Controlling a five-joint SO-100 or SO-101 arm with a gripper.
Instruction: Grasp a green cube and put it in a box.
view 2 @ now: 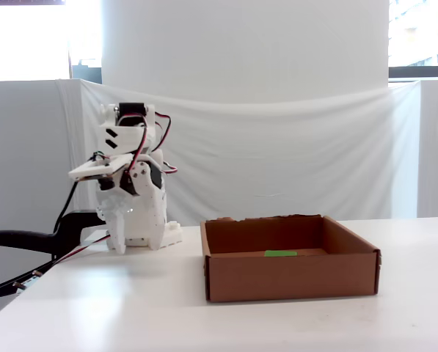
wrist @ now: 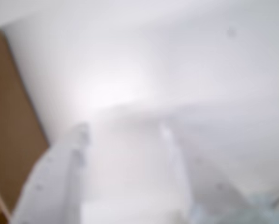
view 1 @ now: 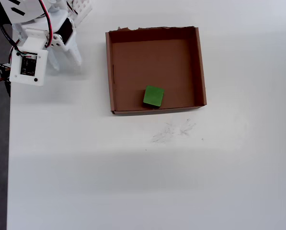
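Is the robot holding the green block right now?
No, the green cube lies inside the box in the overhead view, far from the end effector.

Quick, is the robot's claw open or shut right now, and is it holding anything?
Gripper: open, holding nothing. The green cube lies in the box.

The cube (view 1: 154, 96) is small, bright green and matte; it lies flat on the floor of the box (view 1: 133, 67), near the lower wall in the overhead view and slightly turned against the walls; in the fixed view only its top (view 2: 280, 254) shows above the front wall; the box (view 2: 292, 277) is a shallow square brown cardboard tray, upright on the white tabletop (view 1: 133, 182), its far edge ragged.
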